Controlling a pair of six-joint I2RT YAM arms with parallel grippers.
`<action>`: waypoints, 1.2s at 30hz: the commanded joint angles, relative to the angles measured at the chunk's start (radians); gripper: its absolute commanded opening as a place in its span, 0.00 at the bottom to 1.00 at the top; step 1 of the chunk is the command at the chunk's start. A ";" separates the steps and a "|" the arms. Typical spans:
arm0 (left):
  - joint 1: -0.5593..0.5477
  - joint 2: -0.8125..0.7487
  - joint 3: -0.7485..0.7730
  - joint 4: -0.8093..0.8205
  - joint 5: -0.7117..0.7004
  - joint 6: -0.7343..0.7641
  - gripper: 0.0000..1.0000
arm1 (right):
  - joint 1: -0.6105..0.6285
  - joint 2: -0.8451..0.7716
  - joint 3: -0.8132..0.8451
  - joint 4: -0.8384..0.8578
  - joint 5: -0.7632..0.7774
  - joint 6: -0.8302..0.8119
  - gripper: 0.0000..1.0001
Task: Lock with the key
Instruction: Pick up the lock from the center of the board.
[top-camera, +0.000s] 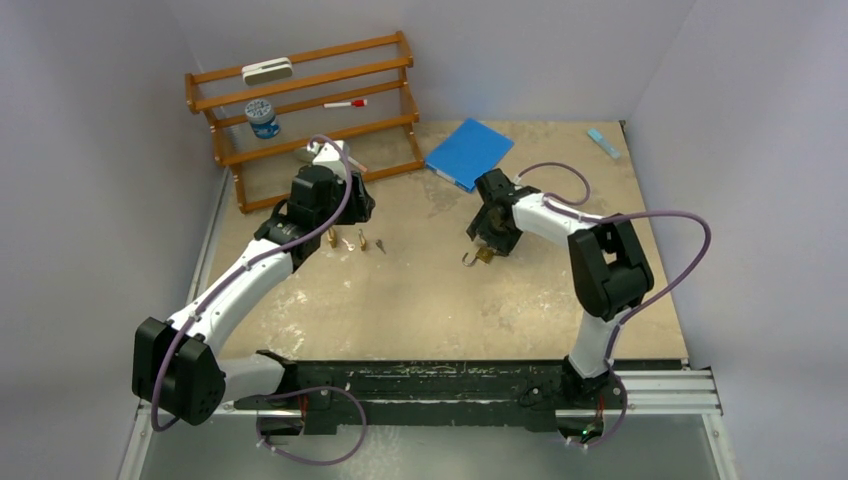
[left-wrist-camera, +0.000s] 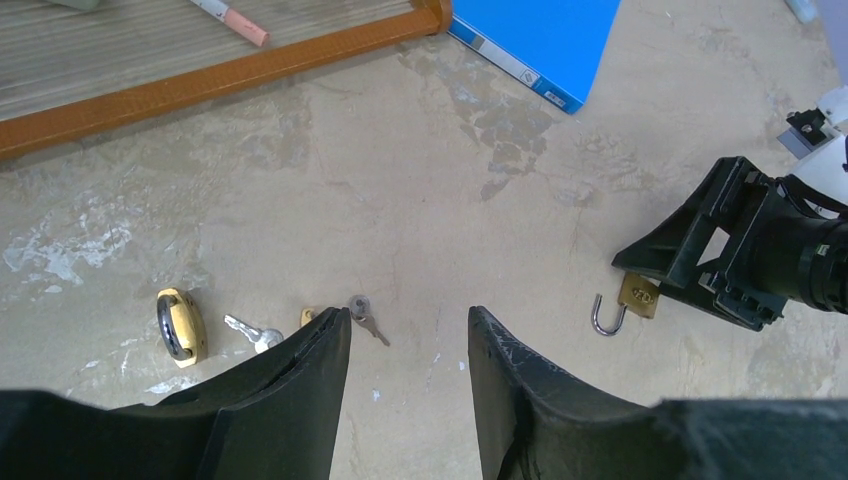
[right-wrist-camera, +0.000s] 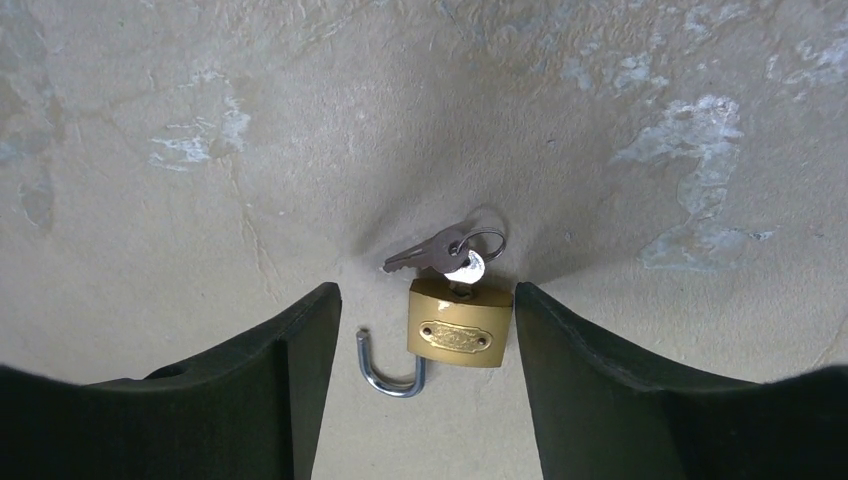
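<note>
Since the padlock (right-wrist-camera: 460, 335) lies flat on the table with its shackle (right-wrist-camera: 390, 370) swung out to one side, I judge the step in hand to be taking hold of the brass body before anything is turned. A key (right-wrist-camera: 465, 265) looks seated in the end away from the shackle, with a ring and a second key (right-wrist-camera: 425, 252) fanned out beside it. My right gripper (right-wrist-camera: 425, 290) hangs just above with its fingers spread wide. One is just beside the body's edge, and the other is beyond the free leg of the shackle. I would close on the flat faces of the body alone, keeping clear of the shackle so that it can swing home, and clear of the key bunch so that the other arm can reach it. The brass is smooth, so I expect it to slide on the table if one pad lands first.

My left gripper (left-wrist-camera: 408, 312) is also parted and holds nothing. It hovers well apart from that lock, over a second padlock (left-wrist-camera: 180, 325) and two loose keys (left-wrist-camera: 252, 333) (left-wrist-camera: 362, 315). A small brass piece at its fingertip is too hidden to name.

Farther back, a blue folder (top-camera: 468, 152) lies shut. The wooden rack (top-camera: 300, 100) carries a white eraser (top-camera: 267, 70) on the top rail, a marker (top-camera: 345, 103) below it and a blue-lidded jar (top-camera: 263, 118) beside that. A white object on the lowest shelf is partly covered by my left arm.
</note>
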 joint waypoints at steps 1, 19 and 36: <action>-0.004 -0.014 -0.003 0.057 0.010 -0.019 0.46 | 0.000 0.006 0.046 -0.085 -0.004 0.003 0.64; -0.004 -0.041 0.001 0.038 -0.004 -0.010 0.47 | 0.000 0.060 0.088 -0.198 -0.048 0.037 0.38; -0.004 -0.116 -0.003 0.115 0.169 0.059 0.47 | 0.001 -0.214 0.041 0.045 -0.091 -0.211 0.00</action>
